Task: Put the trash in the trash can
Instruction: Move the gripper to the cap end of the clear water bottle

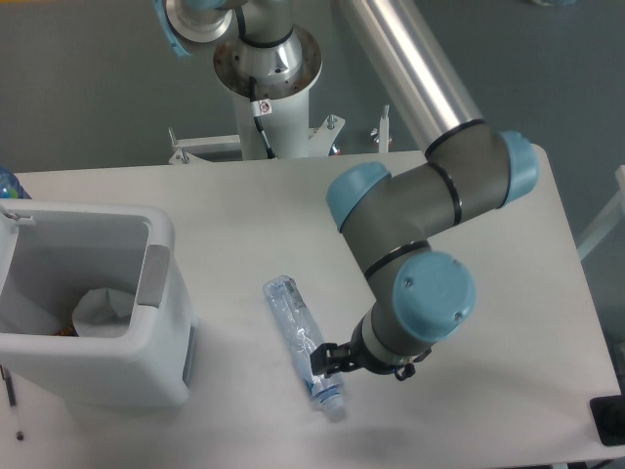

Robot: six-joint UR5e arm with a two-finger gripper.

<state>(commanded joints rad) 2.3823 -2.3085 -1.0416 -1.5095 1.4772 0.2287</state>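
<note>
The clear bluish bottle (301,342) lies on the white table, its white cap (335,411) pointing toward the front edge. My gripper (359,365) hangs well above the table, just right of the bottle's lower half, largely hidden under the wrist. Its dark left finger (323,358) is still well above the bottle, and the jaws look spread with nothing held. The white trash can (161,256) stands at the left, with the white paper cup (100,310) inside it.
The robot's base (267,73) stands at the back behind the table. A blue object (5,183) peeks in at the left edge. A black item (608,420) sits at the front right corner, and a thin stick (12,401) lies front left.
</note>
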